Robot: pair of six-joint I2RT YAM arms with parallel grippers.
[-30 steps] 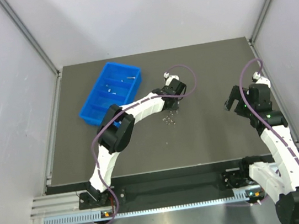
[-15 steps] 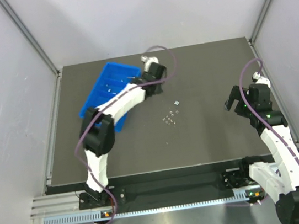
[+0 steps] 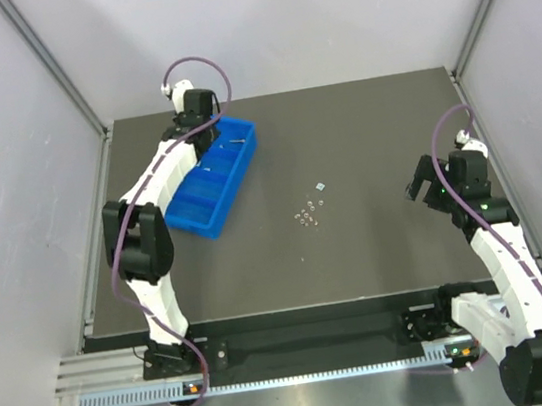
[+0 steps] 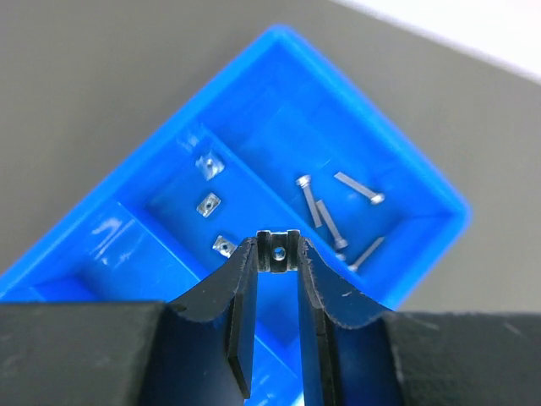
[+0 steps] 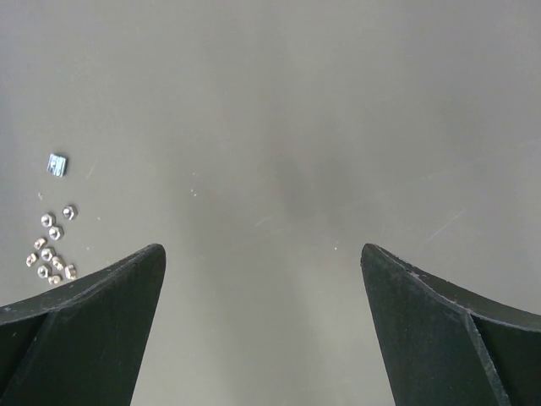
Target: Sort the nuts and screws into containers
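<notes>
On the dark table (image 3: 372, 128), the left gripper (image 4: 277, 264) had swung from the loose nuts (image 3: 306, 214) to the containers (image 3: 202, 218) — fingers pinching one nut (image 4: 278, 250), ready to drop; the right gripper (image 5: 262, 279) waited, fingers spread.

Finding: no text, label, brand, number or sign can be read in any view. Surfaces checked: tray (image 4: 254, 118), left arm (image 3: 161, 173), right arm (image 3: 500, 252), table (image 3: 374, 148). Nothing legible on any of them.
</notes>
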